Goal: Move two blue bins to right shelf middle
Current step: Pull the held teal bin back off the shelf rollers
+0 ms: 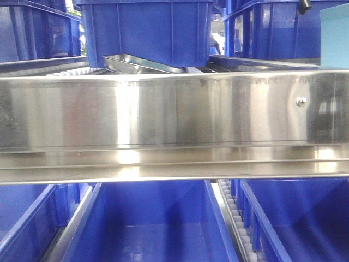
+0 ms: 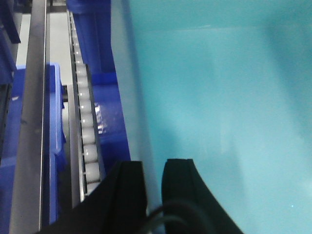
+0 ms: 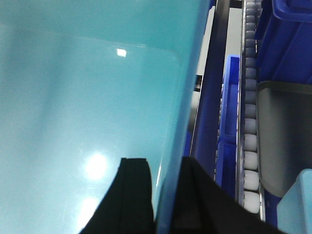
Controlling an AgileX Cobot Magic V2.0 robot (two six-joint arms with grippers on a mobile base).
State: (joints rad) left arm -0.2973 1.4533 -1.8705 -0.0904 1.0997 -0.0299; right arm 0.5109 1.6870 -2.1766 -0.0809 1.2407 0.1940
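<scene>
Left hand point(image 2: 155, 175): black fingers closed astride one wall of a pale sky-blue rectangular plastic tub point(image 2: 219, 97), one inside, one outside. Right hand point(image 3: 163, 171): same pinch on the opposite wall. The tub hangs between them, alongside a white roller track point(image 2: 85, 122) of the tiered bench of brushed stainless steel point(image 1: 163, 114). A pale blue corner point(image 1: 335, 35) shows above the right end of the bench's front edge; which tub it is, cannot tell.

Risks, as judged:
- The tub's underside could snag the broad front edge if it goes in low.
- Dark royal-blue ribbed plastic bins point(image 1: 147, 33) and a shiny steel tray point(image 1: 139, 64) crowd the rollers, so a collision is likely.
- An uneven push would twist the thin walls out of either pinch.
</scene>
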